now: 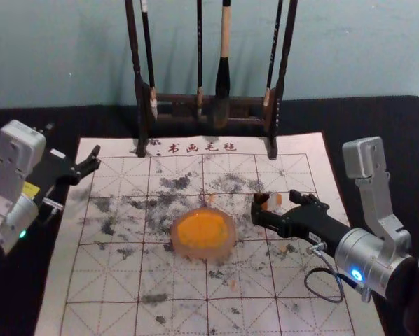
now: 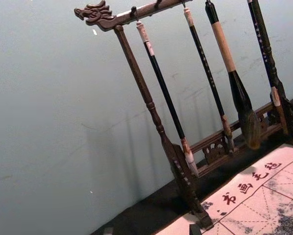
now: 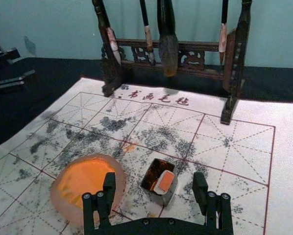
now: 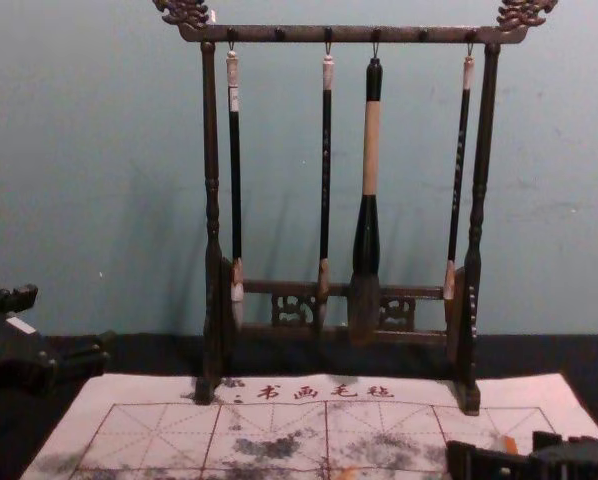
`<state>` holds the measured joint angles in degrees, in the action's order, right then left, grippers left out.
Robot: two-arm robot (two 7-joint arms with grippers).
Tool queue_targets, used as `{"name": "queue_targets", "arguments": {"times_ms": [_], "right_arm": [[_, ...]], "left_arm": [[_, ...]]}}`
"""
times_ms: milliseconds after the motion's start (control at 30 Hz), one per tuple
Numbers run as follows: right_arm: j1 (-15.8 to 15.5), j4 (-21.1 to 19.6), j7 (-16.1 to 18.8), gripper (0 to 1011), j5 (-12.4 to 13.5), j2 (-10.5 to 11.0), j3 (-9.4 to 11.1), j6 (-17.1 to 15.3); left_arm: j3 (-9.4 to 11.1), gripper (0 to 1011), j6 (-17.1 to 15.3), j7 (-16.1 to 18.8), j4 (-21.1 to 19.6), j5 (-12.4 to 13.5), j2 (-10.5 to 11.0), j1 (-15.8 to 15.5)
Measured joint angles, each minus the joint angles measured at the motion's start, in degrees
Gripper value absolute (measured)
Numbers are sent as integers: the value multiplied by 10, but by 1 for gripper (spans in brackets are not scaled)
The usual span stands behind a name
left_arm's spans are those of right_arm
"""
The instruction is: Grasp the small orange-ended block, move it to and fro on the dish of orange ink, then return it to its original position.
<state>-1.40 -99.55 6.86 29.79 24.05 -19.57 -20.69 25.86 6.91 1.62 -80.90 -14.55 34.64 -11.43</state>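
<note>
In the head view, the right gripper (image 1: 277, 201) is reaching in from the lower right, its fingers standing apart. The small orange-ended block (image 3: 166, 181) is sitting in a small grey holder (image 3: 162, 197), right of centre in the head view, just beside the ink dish (image 1: 203, 253) on the gridded mat (image 1: 90, 280). The left gripper (image 1: 90, 159) is waiting open at the upper left.

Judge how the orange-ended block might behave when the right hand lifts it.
The orange-ended block looks stiff, given its straight edges. It may tip or shift, since the grey box leaves room beside it. Its small size suggests little weight for the right hand.
</note>
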Motion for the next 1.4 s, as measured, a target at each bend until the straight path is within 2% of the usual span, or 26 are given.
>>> {"name": "queue_targets", "arguments": {"times_ms": [200, 600, 1233, 1400], "right_arm": [[1, 3, -12, 1000, -15, -12, 5, -10], [-3, 5, -13, 1000, -34, -25, 14, -15], [-3, 5, -13, 1000, -33, -24, 13, -15], [-8, 5, -10, 1000, -41, -28, 17, -3]], "left_arm": [[0, 1001, 0, 0, 0, 0, 0, 0], [0, 1001, 0, 0, 0, 0, 0, 0], [0, 1001, 0, 0, 0, 0, 0, 0], [0, 1001, 0, 0, 0, 0, 0, 0]]}}
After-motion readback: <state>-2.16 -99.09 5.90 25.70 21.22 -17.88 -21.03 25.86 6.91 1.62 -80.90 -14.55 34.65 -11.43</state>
